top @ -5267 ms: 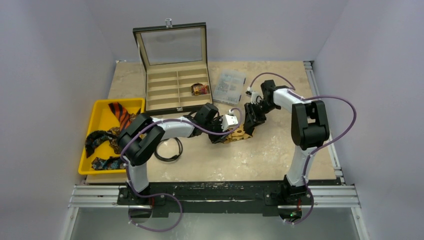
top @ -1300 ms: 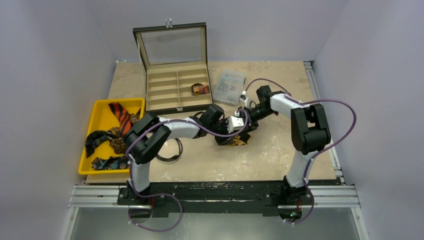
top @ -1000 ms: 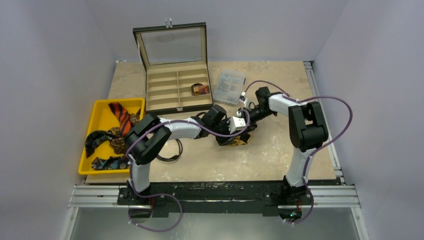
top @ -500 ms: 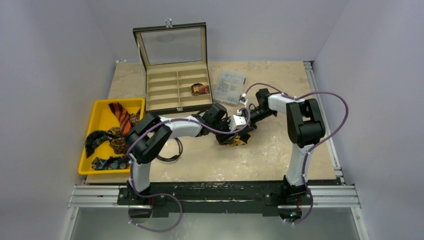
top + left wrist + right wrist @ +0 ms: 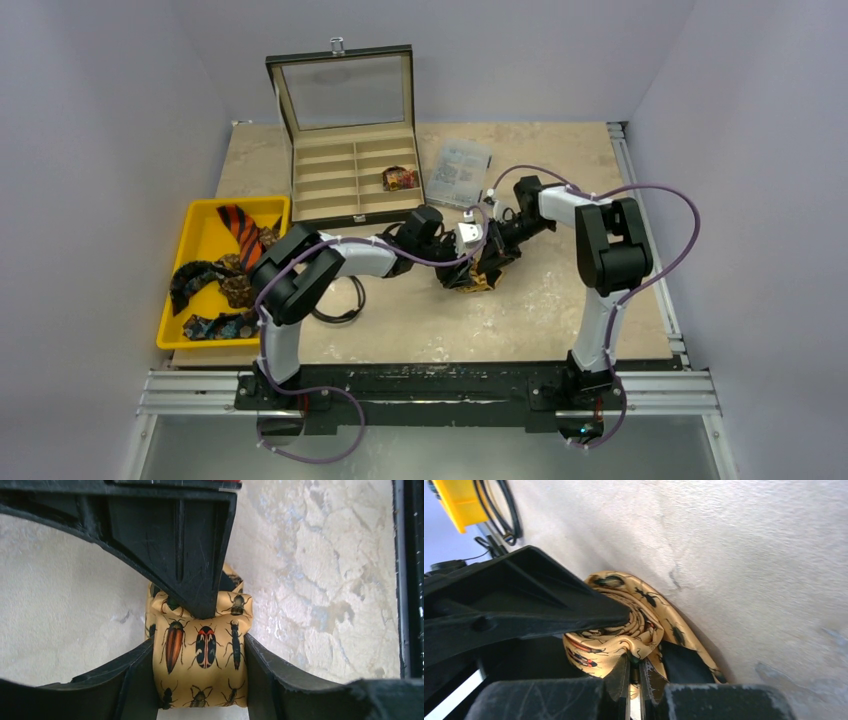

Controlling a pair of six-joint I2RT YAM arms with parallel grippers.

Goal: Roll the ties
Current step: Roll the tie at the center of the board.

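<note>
The tan-gold tie (image 5: 200, 655), printed with dark beetles, is wound into a roll on the table. It also shows in the top view (image 5: 472, 279). My left gripper (image 5: 199, 649) is half open around the roll, one finger on each side. My right gripper (image 5: 634, 667) is shut on a fold of the tie (image 5: 624, 625) at the roll's centre. In the top view both grippers, the left (image 5: 462, 264) and the right (image 5: 492, 256), meet over the roll. The orange tie with black stripes (image 5: 240, 228) and dark multicoloured ties (image 5: 195, 275) lie in the yellow tray (image 5: 200, 215).
An open wooden compartment box (image 5: 330, 185) stands at the back with one rolled tie (image 5: 400, 179) in it. A clear plastic box (image 5: 459, 172) lies beside it. A black cable loop (image 5: 340, 300) lies by the left arm.
The tie has gone from a looser heap to a tighter roll. The right gripper has closed on it. In the last half second the left wrist shifted slightly left.
</note>
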